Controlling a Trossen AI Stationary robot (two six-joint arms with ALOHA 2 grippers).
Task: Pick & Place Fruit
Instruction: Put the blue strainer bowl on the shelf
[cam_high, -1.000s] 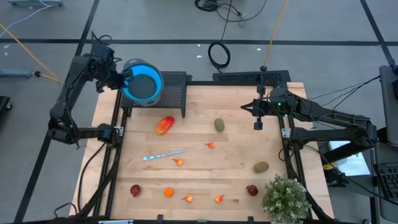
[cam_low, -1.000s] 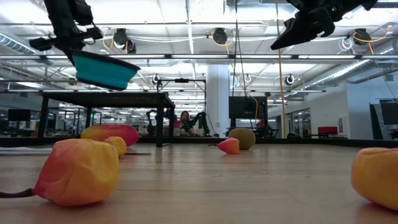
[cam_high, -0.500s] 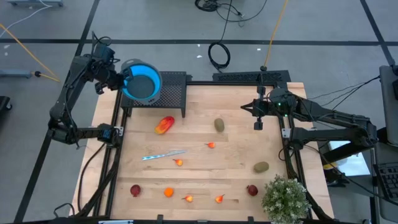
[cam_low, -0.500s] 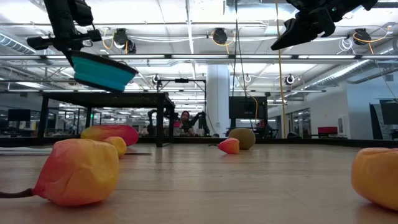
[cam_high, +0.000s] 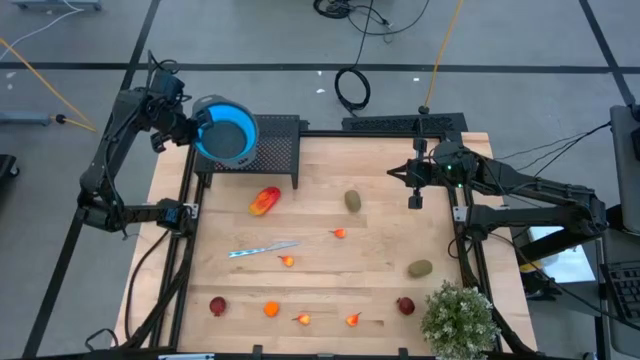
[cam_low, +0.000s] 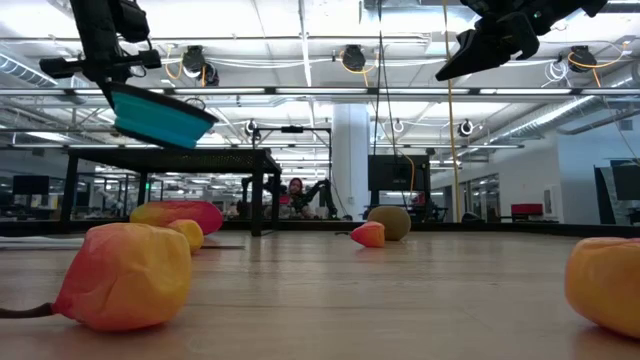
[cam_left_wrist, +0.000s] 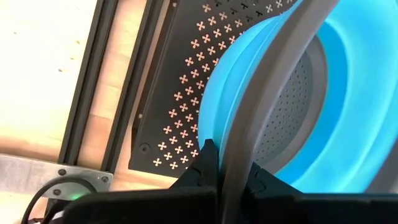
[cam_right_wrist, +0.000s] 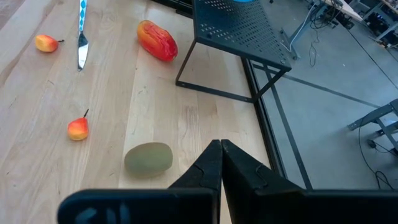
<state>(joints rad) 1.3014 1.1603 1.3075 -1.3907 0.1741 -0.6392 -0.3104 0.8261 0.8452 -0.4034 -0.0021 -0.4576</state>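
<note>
The round blue bowl (cam_high: 226, 130) with a grey rim hangs in my left gripper (cam_high: 196, 131) above the black perforated stand (cam_high: 279, 146) at the table's far left corner. Fruit lies on the wooden table: a larger orange-red piece (cam_high: 264, 201), two brown kiwis (cam_high: 353, 201) (cam_high: 420, 268), two dark red ones (cam_high: 217, 305) (cam_high: 405, 305), and several small orange ones, e.g. (cam_high: 339, 233) (cam_high: 288, 261). My right gripper (cam_high: 415, 203) is shut and hovers high over the table's far right part, with one kiwi (cam_right_wrist: 148, 158) below it. My left gripper pinches the bowl's grey rim (cam_left_wrist: 247, 134) on the side facing the table's left; one finger (cam_left_wrist: 206, 167) stands outside the wall, the other inside. The bowl (cam_low: 158, 115) is lifted clear of the stand, tilted, and reaches out toward the table's right.
A slim silver knife (cam_high: 262, 249) lies left of the table's middle. A potted plant (cam_high: 460, 318) stands at the near right corner. Black rails run along the table's left and right edges. Bare wood shows in the table's middle and far middle.
My left gripper has kept the bowl almost in place, still above the stand. The fruit and the right arm have kept still.
</note>
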